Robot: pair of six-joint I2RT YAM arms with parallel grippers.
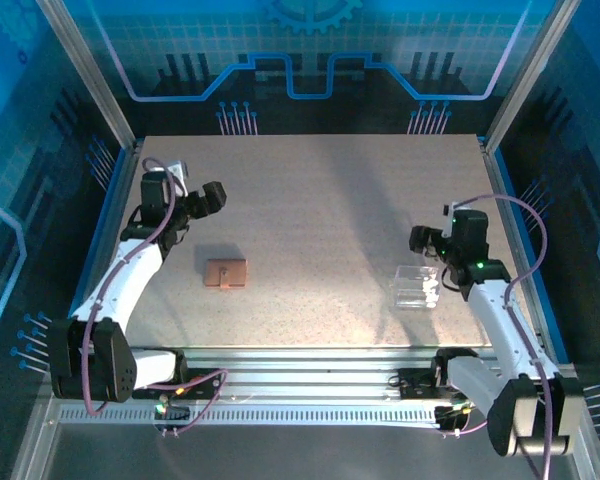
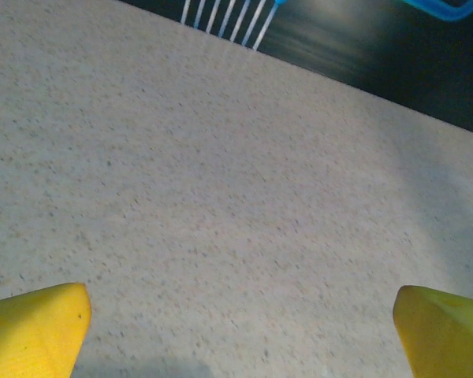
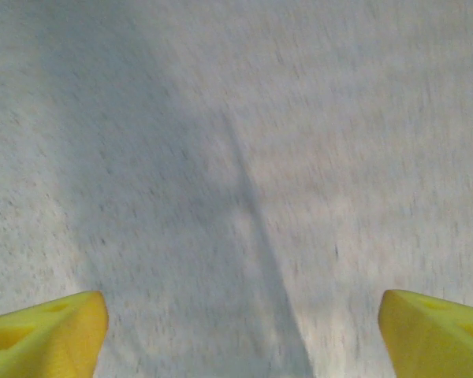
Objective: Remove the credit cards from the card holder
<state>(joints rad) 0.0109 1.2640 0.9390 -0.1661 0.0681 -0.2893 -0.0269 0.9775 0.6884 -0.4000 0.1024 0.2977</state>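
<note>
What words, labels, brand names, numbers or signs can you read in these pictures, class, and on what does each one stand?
No text can be read.
The card holder: plain brown outside, and any mark on it is too small to read.
The clear container: no visible label.
The blue backdrop: a gear shape and circuit lines, no letters.
The left fingers and right fingers: plain yellow, unmarked.

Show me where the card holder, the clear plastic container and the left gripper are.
card holder (image 1: 226,273): top external view, middle of its brown top face.
clear plastic container (image 1: 417,287): top external view, middle of the box.
left gripper (image 2: 238,319): left wrist view, midway between its yellow fingers.
</note>
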